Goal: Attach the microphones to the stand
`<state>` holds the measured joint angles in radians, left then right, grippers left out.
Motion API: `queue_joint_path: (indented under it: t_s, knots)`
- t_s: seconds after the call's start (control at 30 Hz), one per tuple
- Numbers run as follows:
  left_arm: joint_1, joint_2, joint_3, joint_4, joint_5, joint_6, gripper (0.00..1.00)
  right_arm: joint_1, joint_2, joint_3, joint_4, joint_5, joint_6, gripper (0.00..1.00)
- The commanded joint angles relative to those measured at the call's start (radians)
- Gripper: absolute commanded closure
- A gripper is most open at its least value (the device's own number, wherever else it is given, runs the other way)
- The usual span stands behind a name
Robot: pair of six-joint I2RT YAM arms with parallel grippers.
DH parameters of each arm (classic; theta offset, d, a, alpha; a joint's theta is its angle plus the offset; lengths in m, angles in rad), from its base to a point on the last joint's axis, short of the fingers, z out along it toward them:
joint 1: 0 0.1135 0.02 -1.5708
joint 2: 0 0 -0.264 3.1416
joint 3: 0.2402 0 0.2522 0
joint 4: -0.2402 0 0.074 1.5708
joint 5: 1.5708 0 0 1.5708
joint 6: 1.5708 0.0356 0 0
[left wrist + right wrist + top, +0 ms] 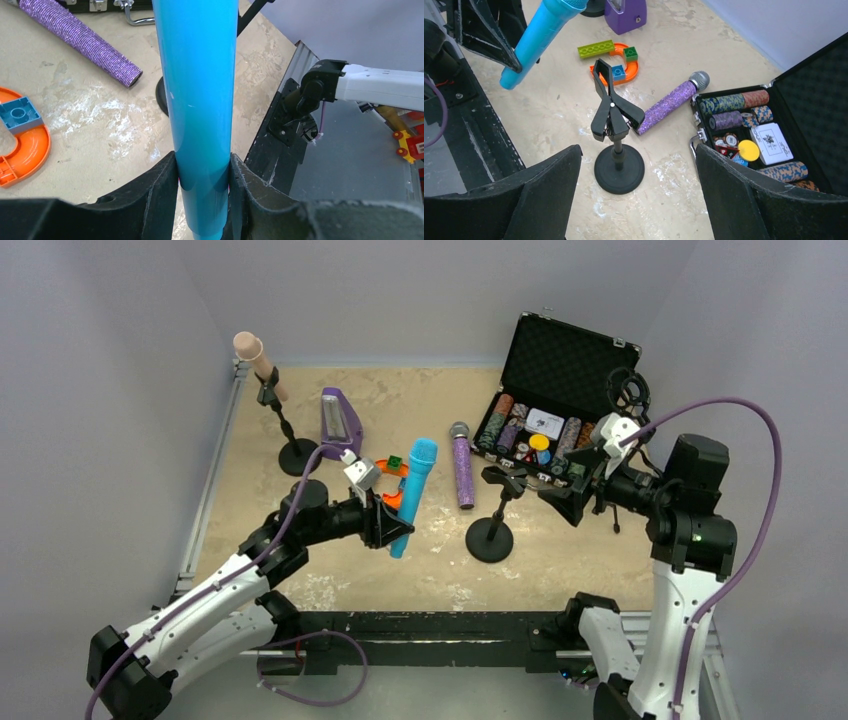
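My left gripper (pixel 392 523) is shut on the lower body of the light blue microphone (pixel 416 488), which it holds nearly upright above the table; both fingers press its sides (pixel 204 175). A glittery purple microphone (pixel 463 470) with a silver mesh head lies flat on the table (pixel 667 105). To its right stands an empty black stand (pixel 490 536) with an open clip on top (pixel 610 107). My right gripper (pixel 566 502) hangs open just right of that clip, nothing between its fingers (pixel 636 192). A pale pink-beige microphone (pixel 259 360) sits clipped in another stand (pixel 298 454) at the back left.
An open black case (pixel 560 365) of poker chips and cards stands at the back right, close behind my right gripper. A purple metronome (pixel 341 418) and an orange curved track with toy bricks (pixel 620 62) sit behind the blue microphone. Metal rails edge the table.
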<state>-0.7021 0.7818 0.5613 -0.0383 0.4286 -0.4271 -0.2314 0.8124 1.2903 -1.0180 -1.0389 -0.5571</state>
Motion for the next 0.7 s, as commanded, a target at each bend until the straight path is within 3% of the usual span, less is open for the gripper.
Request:
queue_joint_path:
  t_s: [0.0,0.23,0.43,0.67]
  knots:
    - [-0.002,-0.002,0.099,0.062,0.070,-0.009,1.00,-0.005,0.045,0.098,-0.132,0.007,-0.078,0.13]
    - [-0.002,0.027,0.209,0.062,0.120,-0.016,1.00,0.041,0.115,0.276,-0.241,0.008,-0.122,0.14]
    - [-0.003,0.058,0.277,0.055,0.167,-0.018,1.00,0.286,0.163,0.369,-0.214,0.112,-0.045,0.14]
    - [-0.002,0.056,0.293,0.058,0.186,-0.034,1.00,0.469,0.261,0.490,-0.259,0.093,-0.030,0.14]
